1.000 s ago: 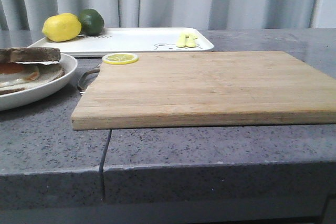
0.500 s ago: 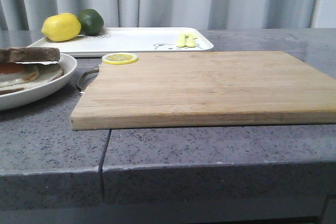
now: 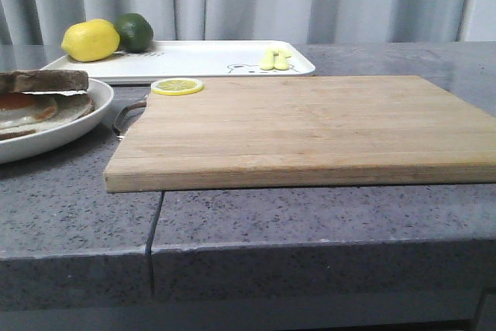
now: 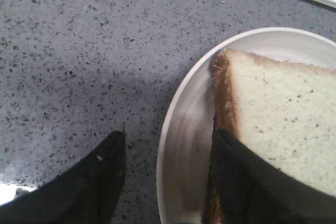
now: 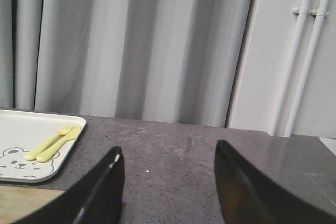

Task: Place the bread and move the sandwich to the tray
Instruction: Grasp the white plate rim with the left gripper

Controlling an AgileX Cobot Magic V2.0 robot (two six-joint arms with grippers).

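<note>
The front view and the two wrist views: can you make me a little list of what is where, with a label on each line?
bread: thick white slice with brown crust lying on top of the egg in the round white plate
tray: flat white rectangular tray with a bear drawing, behind the wooden cutting board
on tray: yellow lemon, green lime, pale yellow fork and knife
on board: lemon slice at its far left corner
left gripper: open, fingers straddling the plate rim
right gripper: open, empty

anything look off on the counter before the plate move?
Mostly tidy. One oddity: the lemon slice sits half over the cutting board corner by the tray. On the sandwich, the top bread looks square, and the left end effector straddles the plate rim, open.
</note>
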